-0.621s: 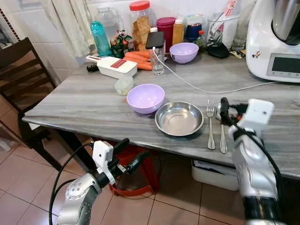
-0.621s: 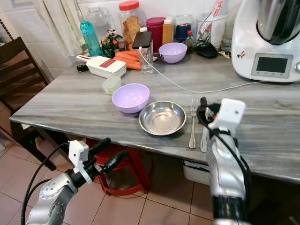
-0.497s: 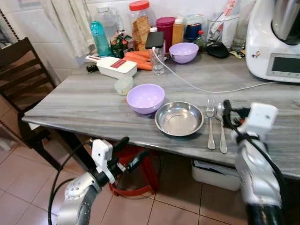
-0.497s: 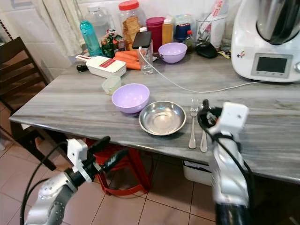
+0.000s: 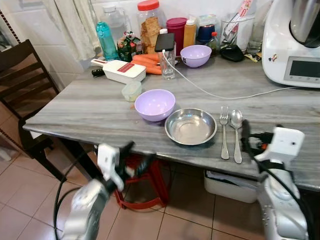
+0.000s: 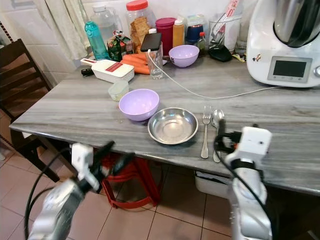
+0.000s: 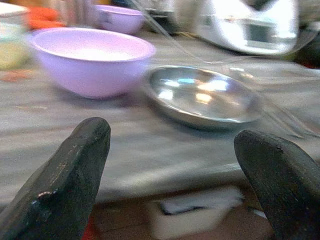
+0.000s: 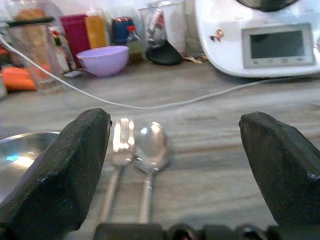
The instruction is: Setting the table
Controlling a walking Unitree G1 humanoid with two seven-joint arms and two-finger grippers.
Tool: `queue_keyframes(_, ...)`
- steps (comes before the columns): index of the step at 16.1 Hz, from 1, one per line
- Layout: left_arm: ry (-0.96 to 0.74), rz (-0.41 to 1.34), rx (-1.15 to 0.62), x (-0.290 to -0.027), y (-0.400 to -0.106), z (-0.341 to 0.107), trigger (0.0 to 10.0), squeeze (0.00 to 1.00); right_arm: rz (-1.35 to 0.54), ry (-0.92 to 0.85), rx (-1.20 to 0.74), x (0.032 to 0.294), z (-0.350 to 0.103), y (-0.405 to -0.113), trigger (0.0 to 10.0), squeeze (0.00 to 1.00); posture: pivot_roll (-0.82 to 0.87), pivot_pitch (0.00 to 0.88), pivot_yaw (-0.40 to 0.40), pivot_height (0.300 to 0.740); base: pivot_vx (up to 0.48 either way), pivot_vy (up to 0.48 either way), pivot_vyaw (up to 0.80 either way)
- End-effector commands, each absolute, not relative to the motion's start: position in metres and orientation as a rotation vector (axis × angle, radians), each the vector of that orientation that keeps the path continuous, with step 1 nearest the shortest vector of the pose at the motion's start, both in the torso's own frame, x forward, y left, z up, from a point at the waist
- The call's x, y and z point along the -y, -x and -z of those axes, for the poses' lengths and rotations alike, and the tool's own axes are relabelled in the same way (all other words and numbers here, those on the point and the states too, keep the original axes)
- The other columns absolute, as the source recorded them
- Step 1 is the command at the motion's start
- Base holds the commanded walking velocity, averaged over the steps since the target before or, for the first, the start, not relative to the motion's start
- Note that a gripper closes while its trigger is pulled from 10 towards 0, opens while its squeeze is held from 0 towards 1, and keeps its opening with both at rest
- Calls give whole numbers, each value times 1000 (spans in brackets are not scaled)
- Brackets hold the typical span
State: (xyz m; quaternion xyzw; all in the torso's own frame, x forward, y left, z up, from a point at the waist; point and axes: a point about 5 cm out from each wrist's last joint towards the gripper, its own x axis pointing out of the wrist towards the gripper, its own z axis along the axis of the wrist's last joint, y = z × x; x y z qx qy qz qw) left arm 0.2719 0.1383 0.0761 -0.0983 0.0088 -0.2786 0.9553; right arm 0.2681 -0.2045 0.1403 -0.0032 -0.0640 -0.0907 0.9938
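On the grey table [image 5: 90,112] a purple bowl [image 5: 155,104] sits beside a steel bowl [image 5: 191,126]. Right of the steel bowl a fork [image 5: 224,131] and a spoon [image 5: 236,131] lie side by side, handles toward the front edge. My right gripper [image 5: 248,142] hovers at the table edge just right of the spoon handle, open and holding nothing; the right wrist view looks between its fingers [image 8: 75,150] at the fork [image 8: 119,145] and spoon [image 8: 149,147]. My left gripper [image 5: 134,156] is open, blurred, just off the front edge, above table height, facing both bowls [image 7: 95,60].
At the back stand a second purple bowl [image 5: 195,55], a glass with a phone [image 5: 167,55], jars, carrots and a white slicer box [image 5: 120,71]. A white appliance [image 5: 292,45] and its cable [image 5: 215,95] are at the right. A dark chair [image 5: 20,75] stands left, a red stool [image 5: 147,177] underneath.
My right gripper has drawn back from the spoon toward the table's front edge; the spoon stays beside the fork. My left arm has shifted slightly and is now blurred.
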Motion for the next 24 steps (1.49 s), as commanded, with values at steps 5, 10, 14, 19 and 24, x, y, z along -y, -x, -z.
queue_keyframes(5,62,135,-29,-177,-287,-72,10000,0,152,12,111,198,-142,-267,10000,0,-145,0,131,740,0,0,-265)
queue_keyframes(10,25,67,-28,-176,-288,-70,10000,0,129,3,102,194,-141,-268,10000,0,-137,0,125,740,0,0,-800)
queue_keyframes(14,23,67,-28,-174,-289,-71,10000,0,119,-4,101,193,-141,-269,10000,0,-138,0,124,740,-61,0,-523)
queue_keyframes(19,20,79,-22,-169,-292,-74,10000,0,116,-7,102,192,-140,-271,10000,0,-140,0,124,740,-279,0,0)
queue_keyframes(24,16,87,-21,-169,-293,-74,10000,0,167,0,107,197,-140,-273,10000,0,-138,0,128,740,-295,0,0)
